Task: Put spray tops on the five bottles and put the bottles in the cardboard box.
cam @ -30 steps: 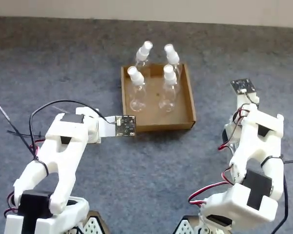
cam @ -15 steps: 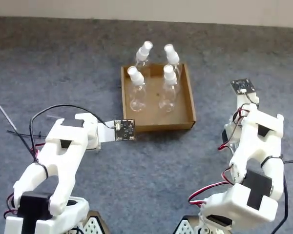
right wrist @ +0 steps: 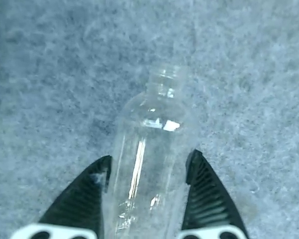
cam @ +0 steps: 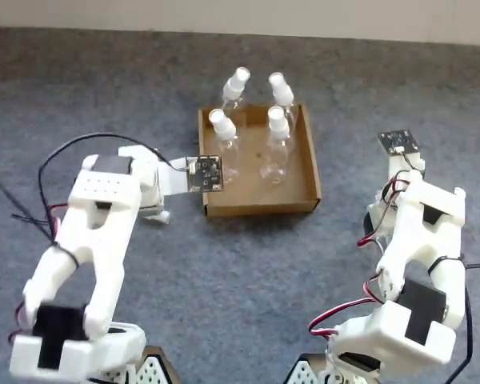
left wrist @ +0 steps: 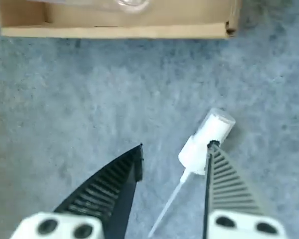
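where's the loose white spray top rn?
Left wrist view: the white plastic spray top sits between the left hand's open fingers, beside one of them, just short of the brown cardboard box.

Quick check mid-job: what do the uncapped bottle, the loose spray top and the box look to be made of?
The bottle is clear and glossy, probably thin plastic: the carpet shows through it and bright highlights streak its side. The spray top looks like smooth white opaque plastic, with a thin pale dip tube. The box is matte brown cardboard, judging by its plain thin walls.
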Available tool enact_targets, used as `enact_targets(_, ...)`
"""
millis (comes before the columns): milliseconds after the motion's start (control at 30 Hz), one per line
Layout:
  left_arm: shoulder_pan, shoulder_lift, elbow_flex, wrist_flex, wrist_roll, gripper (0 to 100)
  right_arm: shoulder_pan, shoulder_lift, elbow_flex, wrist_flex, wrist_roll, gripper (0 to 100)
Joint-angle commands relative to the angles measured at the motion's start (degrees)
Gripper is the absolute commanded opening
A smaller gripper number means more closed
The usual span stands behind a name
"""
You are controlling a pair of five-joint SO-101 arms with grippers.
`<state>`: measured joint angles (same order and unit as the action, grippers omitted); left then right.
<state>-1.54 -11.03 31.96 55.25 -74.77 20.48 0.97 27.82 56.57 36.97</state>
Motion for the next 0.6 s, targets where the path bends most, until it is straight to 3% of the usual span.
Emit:
enact_targets(0,-0.3,7.9,-5.4,0.6,0.1,20,0.7,0.2,-0.8,1.2,0.5,1.0)
enact_targets(400,-0.8,13.3,-5.4,3.9,-3.5,19,0.6,0.3,-0.8,0.8,0.5,1.0)
enact_targets(567,-0.7,19.5,-5.6,3.2,-3.4,8,1.1,0.3,-0.7,1.3,0.5,1.0)
